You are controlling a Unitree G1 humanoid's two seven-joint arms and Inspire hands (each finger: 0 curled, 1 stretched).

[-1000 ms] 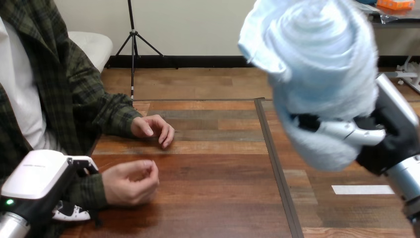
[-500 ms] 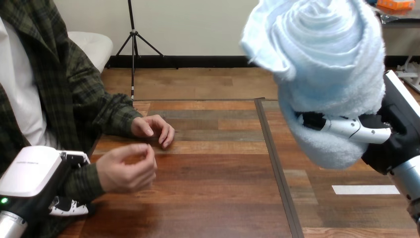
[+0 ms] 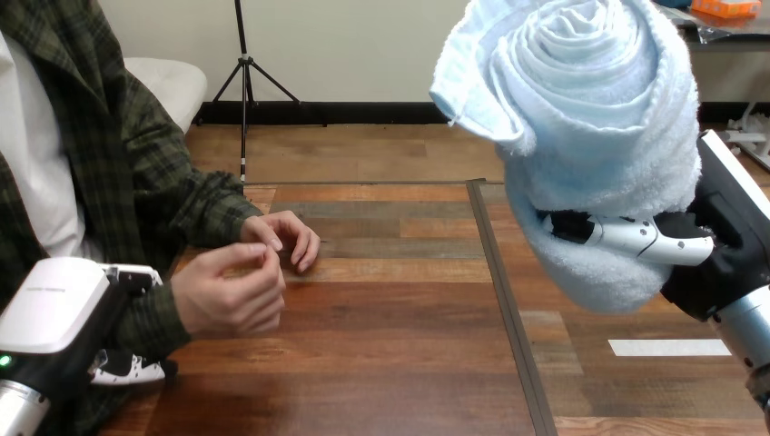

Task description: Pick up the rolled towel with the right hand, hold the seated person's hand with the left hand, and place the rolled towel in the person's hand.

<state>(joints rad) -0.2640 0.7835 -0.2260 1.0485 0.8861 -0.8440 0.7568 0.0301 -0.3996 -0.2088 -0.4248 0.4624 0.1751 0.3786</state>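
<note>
The right hand (image 3: 722,263) is closed round the rolled towel (image 3: 590,118), which is held high over the right part of the table (image 3: 390,363), well apart from the person. The left hand (image 3: 54,313) is clasped about the person's sleeved wrist (image 3: 150,320), with its fingers (image 3: 127,371) on either side of it. The person's nearer hand (image 3: 227,292) is loosely curled, just beside the farther hand (image 3: 283,236), which is rested on the table. A white strip (image 3: 667,347) is seen on the table below the towel.

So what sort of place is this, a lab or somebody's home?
Most likely a test or practice setup for care tasks rather than a home: a wooden table with a white tape mark, a person seated at its left side, and the robot's right hand holding up a rolled towel.
</note>
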